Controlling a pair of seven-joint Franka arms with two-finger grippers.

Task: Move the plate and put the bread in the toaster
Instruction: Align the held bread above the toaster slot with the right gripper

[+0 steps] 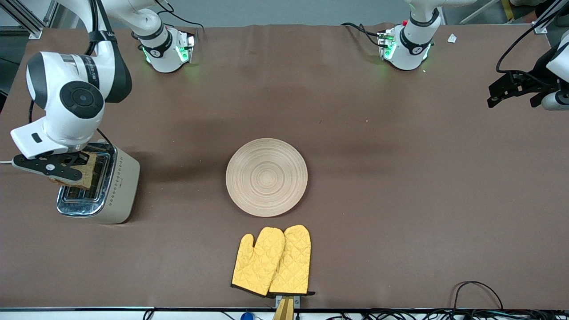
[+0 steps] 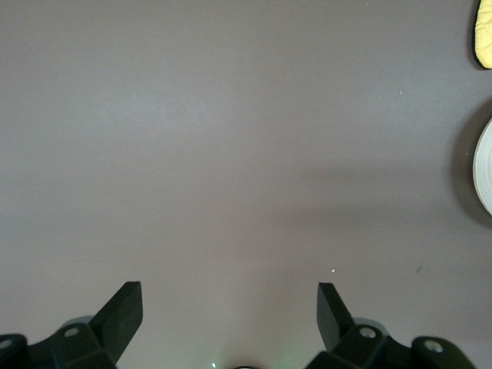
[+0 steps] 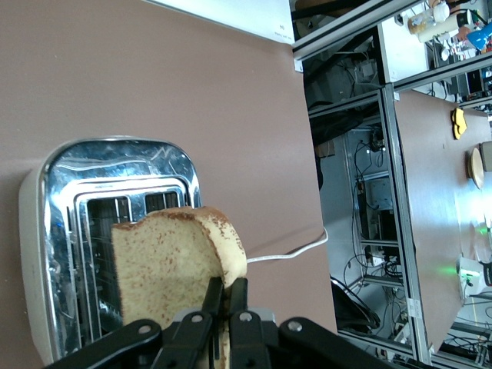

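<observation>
Right tool (image 1: 66,171) hovers over the toaster (image 1: 100,186), clenched on the bread (image 3: 173,265).
Brown slice tilted above chrome slots; left tool (image 2: 231,307) waits released above bare surface (image 1: 400,178).

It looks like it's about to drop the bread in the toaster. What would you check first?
1. Right gripper clamps the bread: ok.
2. Bread hangs over the toaster: ok.
3. Bread edge lined up with a slot: cannot tell.
4. Slots free of other bread: ok.
5. Plate sits clear of the toaster: ok.
6. Left gripper waits open over bare table at its own end: ok.
</observation>
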